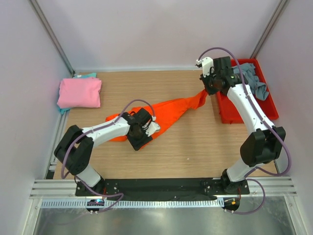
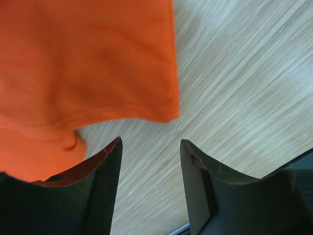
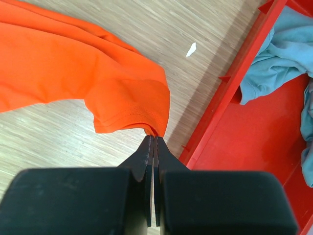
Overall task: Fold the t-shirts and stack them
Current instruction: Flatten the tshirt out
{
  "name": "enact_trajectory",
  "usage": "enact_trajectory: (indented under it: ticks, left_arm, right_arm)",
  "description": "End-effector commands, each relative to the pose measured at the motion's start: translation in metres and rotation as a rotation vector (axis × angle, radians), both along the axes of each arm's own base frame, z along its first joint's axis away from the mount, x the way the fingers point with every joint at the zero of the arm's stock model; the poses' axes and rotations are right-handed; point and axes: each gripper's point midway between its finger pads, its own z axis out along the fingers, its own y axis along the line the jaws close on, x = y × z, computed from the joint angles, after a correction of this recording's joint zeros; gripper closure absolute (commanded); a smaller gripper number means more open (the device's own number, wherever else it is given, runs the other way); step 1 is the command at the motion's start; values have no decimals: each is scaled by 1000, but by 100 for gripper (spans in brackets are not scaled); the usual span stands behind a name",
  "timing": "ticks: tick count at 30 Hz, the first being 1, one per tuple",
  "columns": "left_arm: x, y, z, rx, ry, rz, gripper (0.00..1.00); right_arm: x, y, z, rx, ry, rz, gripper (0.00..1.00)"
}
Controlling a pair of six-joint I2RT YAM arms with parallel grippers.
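Observation:
The orange t-shirt [image 1: 171,110] lies stretched across the middle of the table. My right gripper [image 1: 205,91] is shut on its right end [image 3: 124,98] and holds that end lifted beside the red bin. My left gripper [image 1: 138,138] is open and empty low over the shirt's left part; in the left wrist view the shirt's hem [image 2: 88,63] lies just beyond my fingertips [image 2: 110,152] over bare wood. A folded pink t-shirt [image 1: 79,92] lies at the back left on a teal one [image 1: 89,75]. A grey-blue t-shirt [image 1: 252,80] lies crumpled in the bin, also in the right wrist view [image 3: 281,54].
The red plastic bin [image 1: 226,111] stands at the back right, its rim [image 3: 230,93] close to my right gripper. Pale walls close off the back and both sides. A metal rail runs along the near edge.

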Motion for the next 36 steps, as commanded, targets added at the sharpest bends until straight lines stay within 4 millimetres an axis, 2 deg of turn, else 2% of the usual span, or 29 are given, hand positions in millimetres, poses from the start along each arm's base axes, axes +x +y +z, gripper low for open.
enact_trajectory:
  ticks: [1, 7, 13, 21, 29, 32, 35, 36]
  left_arm:
    - [7, -11, -2, 24, -45, -42, 48]
    - [6, -17, -16, 50, -19, -58, 48]
    - [6, -29, -13, 44, -22, -74, 48]
    - [6, -33, -9, 83, -53, -90, 48]
    - [-4, -32, -28, 119, 26, -101, 51]
    - [-5, -31, -33, 131, 38, -99, 59]
    - [-5, -31, -33, 138, 38, -97, 79]
    - [-3, -30, -31, 140, 27, -96, 92]
  right_arm:
    - [13, 7, 19, 45, -74, -1, 99]
    - [12, 7, 18, 49, -73, -1, 99]
    - [10, 7, 10, 47, -58, -1, 99]
    - [11, 6, 3, 57, -51, 1, 99]
    - [11, 1, 1, 57, -50, -3, 99]
    - [11, -2, 0, 63, -48, -7, 99]
    - [11, -4, 1, 68, -49, -10, 99]
    - [11, -5, 1, 68, -50, -13, 99]
